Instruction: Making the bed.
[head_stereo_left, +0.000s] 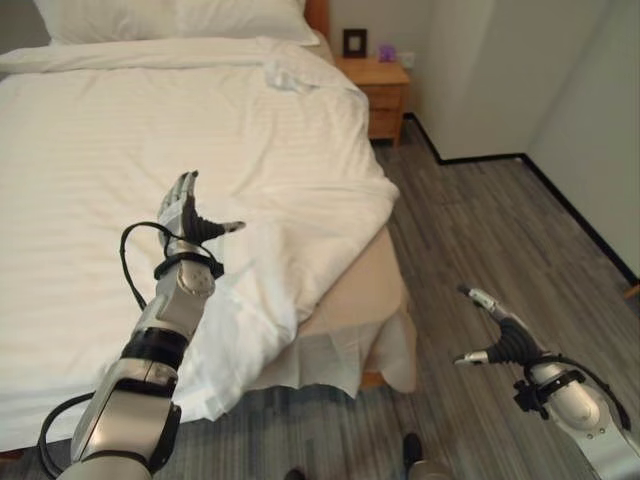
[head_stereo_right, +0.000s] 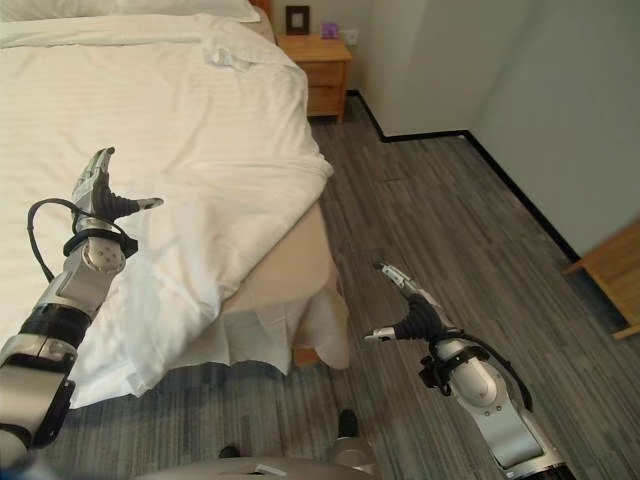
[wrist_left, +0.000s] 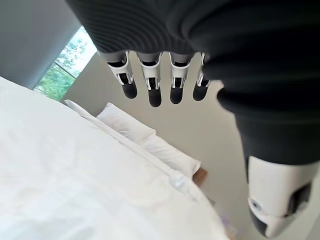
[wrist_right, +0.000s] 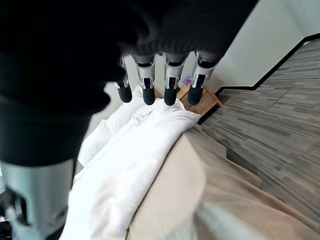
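Left hand (head_stereo_left: 184, 213) raised over the bed, fingers straight, thumb out to the side, holding nothing; left wrist view confirms the fingers (wrist_left: 152, 82) are extended with only air past them.

White striped duvet (head_stereo_left: 180, 150) covers most of the bed. Its near right corner is bunched and folded back on itself, hanging off the bed's side edge. That leaves the beige mattress corner (head_stereo_left: 365, 290) bare, with a pale sheet (head_stereo_left: 330, 365) draping below it toward the floor. Small crumpled patch in the duvet near the head end, right side. Two white pillows (head_stereo_left: 170, 18) lie at the head, side by side.

Light wooden nightstand (head_stereo_left: 378, 90) stands just right of the bed head, against the wall, with a dark picture frame (head_stereo_left: 354, 42) and a small purple object (head_stereo_left: 387, 52) on top.

Grey striped plank floor (head_stereo_left: 490, 240) right of the bed.

Right hand (head_stereo_left: 500, 335) is out over the floor, well apart from the bed, fingers relaxed and spread, empty.
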